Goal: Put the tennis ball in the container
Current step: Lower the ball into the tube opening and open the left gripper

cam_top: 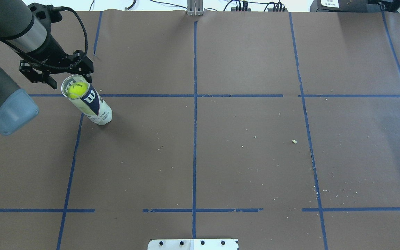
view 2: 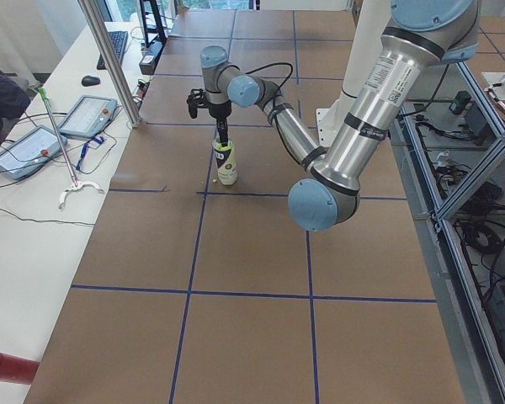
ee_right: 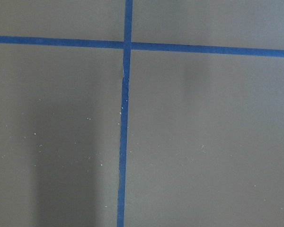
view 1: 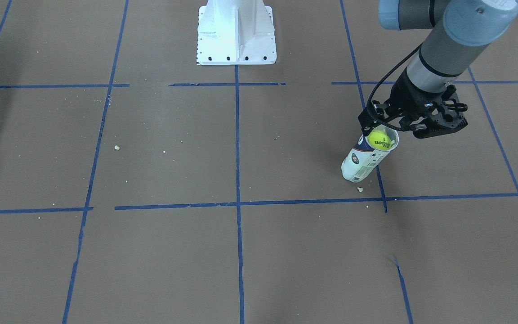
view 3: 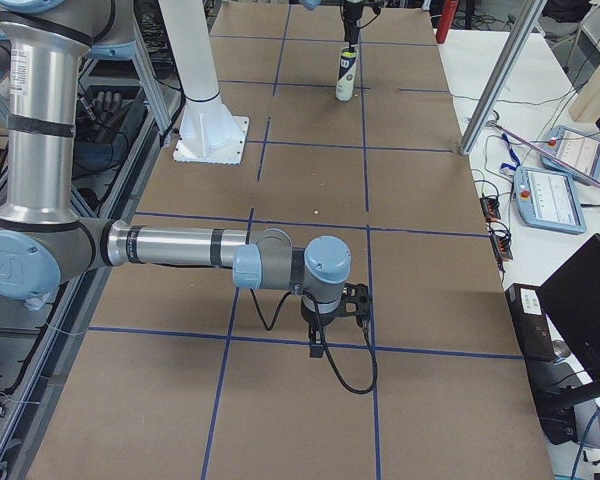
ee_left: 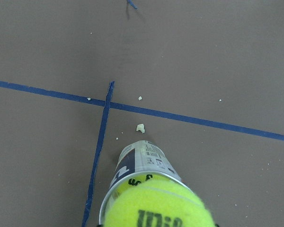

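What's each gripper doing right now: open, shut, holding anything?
Left gripper: open, holding nothing; the tennis ball sits in the mouth of the container.
Right gripper: holding nothing; cannot tell whether it is open or shut, as only a side view shows it.

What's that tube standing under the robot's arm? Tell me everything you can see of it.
The container is a clear plastic tube with a white and dark-blue label bearing a white W. It stands upright on the brown table, lidless, mouth up, beside a blue tape line. A yellow-green tennis ball sits at its mouth. The left gripper hovers just above the rim; whether it touches the tube cannot be told.
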`<state>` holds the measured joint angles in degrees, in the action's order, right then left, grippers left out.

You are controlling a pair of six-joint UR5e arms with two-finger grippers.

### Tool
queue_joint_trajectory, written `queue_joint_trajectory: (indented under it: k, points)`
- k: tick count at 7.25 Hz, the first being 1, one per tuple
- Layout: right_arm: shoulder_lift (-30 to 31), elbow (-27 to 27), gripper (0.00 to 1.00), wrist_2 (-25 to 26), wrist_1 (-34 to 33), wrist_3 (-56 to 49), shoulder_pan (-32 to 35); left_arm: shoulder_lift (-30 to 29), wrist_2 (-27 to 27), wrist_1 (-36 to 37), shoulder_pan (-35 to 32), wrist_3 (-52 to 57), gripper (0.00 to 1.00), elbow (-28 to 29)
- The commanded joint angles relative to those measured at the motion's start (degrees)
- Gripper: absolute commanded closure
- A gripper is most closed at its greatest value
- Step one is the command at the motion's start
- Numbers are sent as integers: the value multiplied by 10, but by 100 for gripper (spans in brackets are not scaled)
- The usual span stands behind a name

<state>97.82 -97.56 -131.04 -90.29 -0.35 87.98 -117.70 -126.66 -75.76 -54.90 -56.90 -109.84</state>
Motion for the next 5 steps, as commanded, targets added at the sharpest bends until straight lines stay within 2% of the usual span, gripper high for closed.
queue_joint_trajectory:
  k: [1,4,5]
  points:
    - [-1,0,0,0,-1,0,0,0,0,0,1,0,0,-2]
    - [-1,0,0,0,-1,0,0,18,0,0,-9,25,0,-32]
    - [-1,-1,0,0,-1,0,0,33,0,0,-26,80,0,-35]
